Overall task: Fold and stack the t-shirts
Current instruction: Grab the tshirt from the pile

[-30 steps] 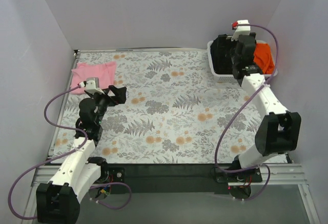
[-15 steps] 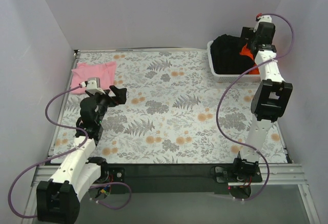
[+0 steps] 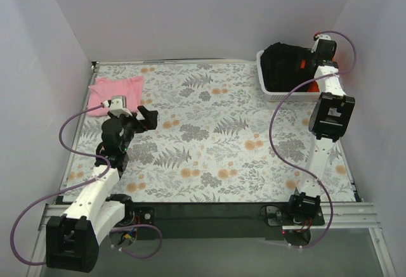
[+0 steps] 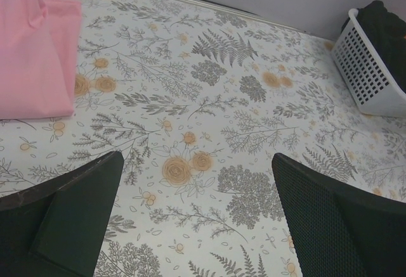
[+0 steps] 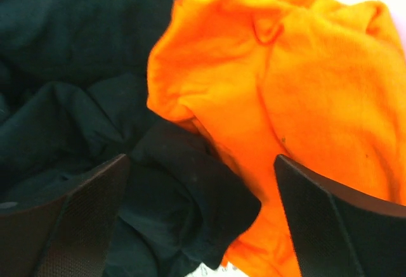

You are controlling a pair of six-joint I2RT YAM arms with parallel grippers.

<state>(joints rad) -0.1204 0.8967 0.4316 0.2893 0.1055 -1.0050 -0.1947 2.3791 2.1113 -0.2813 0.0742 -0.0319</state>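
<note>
Both empty: right claw (image 5: 200,160) spread wide over the black tee (image 5: 70,49) and orange tee (image 5: 304,80), left claw (image 4: 196,158) gaping above the surface (image 4: 254,49).

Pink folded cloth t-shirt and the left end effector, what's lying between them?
Nothing but bare floral-print table cover; the left wrist view shows it between the pink t-shirt and the open left end effector.

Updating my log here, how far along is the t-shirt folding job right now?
Done: the pink t-shirt lies folded at the far left of the table. In hand: the right gripper, open, hangs over the black t-shirt and orange t-shirt, gripping neither; the left gripper is open, empty. Left: both lie crumpled in the basket; nothing stacked.
</note>
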